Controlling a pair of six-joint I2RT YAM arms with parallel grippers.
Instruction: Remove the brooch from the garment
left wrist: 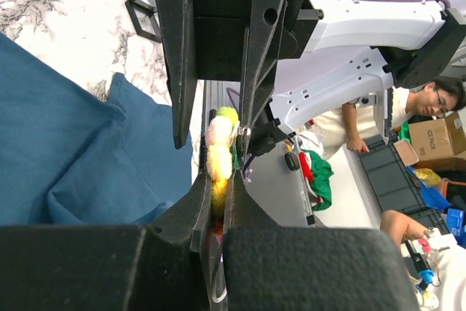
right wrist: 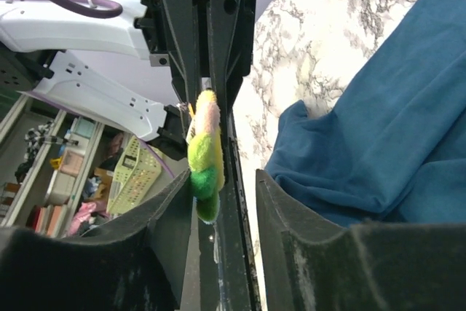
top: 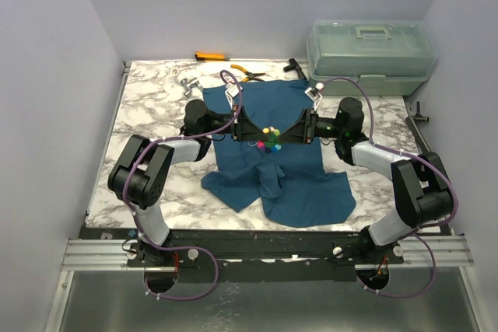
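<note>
Nearest us the garment (top: 303, 192) lies spread on the marble bench (top: 156, 106). Above its middle our left pincer (left wrist: 217, 202) is clamped tight on the brooch (top: 270, 139), while the right pincer (right wrist: 222, 209) faces it with jaws parted, straddling that grip. Beyond, we see a clear lidded box (top: 369, 52).

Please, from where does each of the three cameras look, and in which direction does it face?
Top external: high behind the bases, looking down at the white-grey marble table; the left arm and right arm meet over the dark teal-blue cloth T-shirt.
Left wrist: on the left arm, facing rightwards along its shut jaws, which pinch the small bright-beaded brooch.
Right wrist: on the right arm, facing leftwards along its parted jaws.
Shared: both wrist views show the brooch and T-shirt from opposite sides.
</note>
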